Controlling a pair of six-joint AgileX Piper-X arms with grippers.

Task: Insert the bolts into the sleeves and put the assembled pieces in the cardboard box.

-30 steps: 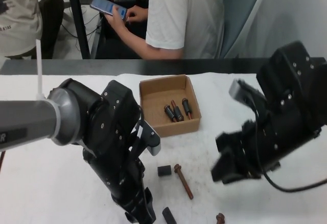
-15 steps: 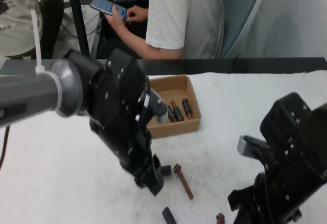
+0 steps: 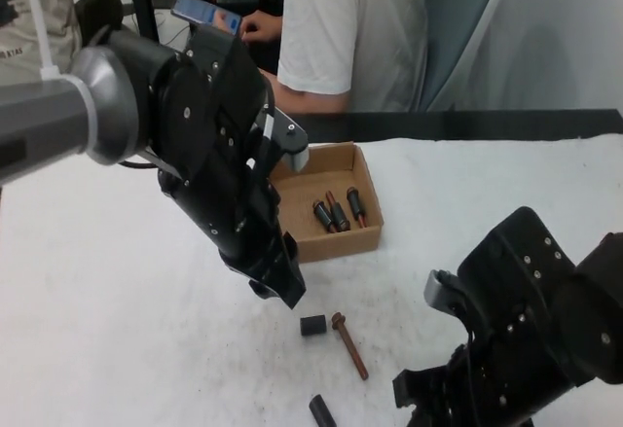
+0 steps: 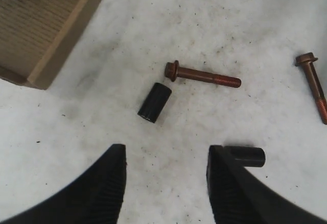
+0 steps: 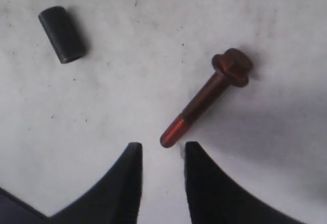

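Left arm's swung back twd the cardboard box, right's dropped low: left gripper, fingers apart, hovers over your loose sleeve, right gripper (fingers narrowly apart) lines up on a bare bolt for pickup.

The white counter carried a cardboard box; toward its six o'clock lay a sleeve, a bolt, another sleeve.

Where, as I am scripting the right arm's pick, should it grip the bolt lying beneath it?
Probably its plain shank near the head, from straight above: the bolt lies flat, leaving only its sides free. Turn the open right gripper across the shank, leaving the threaded tip clear for the sleeve.
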